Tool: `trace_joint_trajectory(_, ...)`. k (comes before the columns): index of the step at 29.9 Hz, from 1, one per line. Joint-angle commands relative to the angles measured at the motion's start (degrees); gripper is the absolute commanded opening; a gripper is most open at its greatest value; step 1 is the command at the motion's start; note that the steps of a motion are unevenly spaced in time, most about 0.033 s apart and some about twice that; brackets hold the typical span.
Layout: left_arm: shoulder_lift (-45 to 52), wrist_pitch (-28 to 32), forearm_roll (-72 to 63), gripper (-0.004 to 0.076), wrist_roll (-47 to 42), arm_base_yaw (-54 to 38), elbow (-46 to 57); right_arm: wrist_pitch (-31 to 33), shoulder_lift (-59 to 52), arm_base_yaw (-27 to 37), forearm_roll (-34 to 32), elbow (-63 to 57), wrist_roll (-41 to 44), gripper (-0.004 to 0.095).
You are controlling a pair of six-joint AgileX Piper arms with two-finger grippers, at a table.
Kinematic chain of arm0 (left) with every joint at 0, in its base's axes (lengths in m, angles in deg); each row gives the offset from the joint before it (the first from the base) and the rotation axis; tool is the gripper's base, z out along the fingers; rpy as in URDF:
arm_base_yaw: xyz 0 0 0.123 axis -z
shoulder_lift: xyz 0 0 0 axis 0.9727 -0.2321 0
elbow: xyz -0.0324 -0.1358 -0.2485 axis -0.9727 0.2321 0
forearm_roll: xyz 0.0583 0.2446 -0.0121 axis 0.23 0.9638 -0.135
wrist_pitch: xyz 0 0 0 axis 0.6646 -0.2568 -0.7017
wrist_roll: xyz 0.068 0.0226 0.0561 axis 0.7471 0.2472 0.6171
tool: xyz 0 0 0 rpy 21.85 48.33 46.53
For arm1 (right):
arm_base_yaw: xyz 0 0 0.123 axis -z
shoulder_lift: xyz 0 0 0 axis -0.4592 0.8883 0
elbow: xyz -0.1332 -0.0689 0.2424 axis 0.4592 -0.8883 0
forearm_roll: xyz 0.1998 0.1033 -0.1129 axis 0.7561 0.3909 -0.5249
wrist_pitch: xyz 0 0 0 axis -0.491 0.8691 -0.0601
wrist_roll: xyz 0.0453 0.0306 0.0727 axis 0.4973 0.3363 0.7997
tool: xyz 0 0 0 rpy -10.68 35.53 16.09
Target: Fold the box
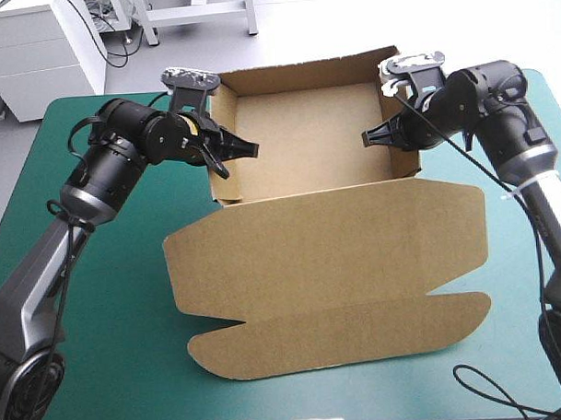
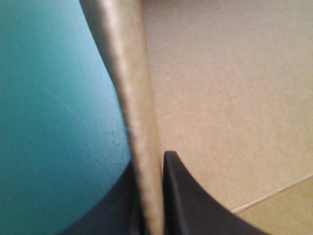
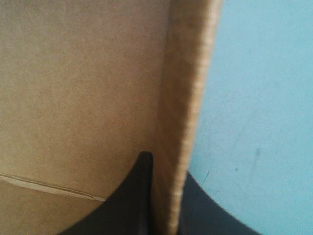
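Jaws, left: your left gripper (image 1: 237,158) is all but closed, pinching the left wall (image 1: 222,106) of the box (image 1: 306,145).
Left wrist check: one black finger (image 2: 186,200) sits inside the tray and the other on the cover side. The wall's board edge (image 2: 129,98) stands between them, touching both.
Jaws, right: your right gripper (image 1: 375,138) is likewise clamped, on the right wall (image 1: 406,164).
Right wrist check: one finger (image 3: 132,196) lies against the wall's inner face and its partner (image 3: 210,210) sits outside. The board edge (image 3: 193,98) runs up between them.
Box position: it is held up above the far middle of the table as an open tray, with both side walls and the far wall (image 1: 304,78) raised.
Lid: the lid (image 1: 329,273) is open on the near side, joined to the tray's near edge. Its rounded flaps reach toward the robot.
Surroundings: the teal-green cover (image 1: 127,298) shows bare on both sides of the board. It also shows beside each gripped wall in the wrist views (image 2: 49,98) (image 3: 259,98).
Obstructions: in the high view the right wall hides your right gripper's outer finger, so only the inner tip shows over the floor. The left arm crosses the cover's left side. The right arm runs down the right edge, just beside the lid's end.
Creases: a fold line (image 2: 274,196) shows inside the tray near the left gripper, and another (image 3: 49,186) near the right.
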Motion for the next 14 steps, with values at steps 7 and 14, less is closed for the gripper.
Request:
trace_joint_trajectory(7,-5.5,-1.4,-1.9,-0.0008,7.4,0.7,-1.8,2.4,7.2,-0.3,3.1,1.7,-2.9,-0.0014)
trace_joint_trajectory(14,-10.4,-5.3,0.4,-0.0008,8.2,0.6,-1.8,3.4,11.0,-0.3,4.5,1.7,-3.3,-0.0014)
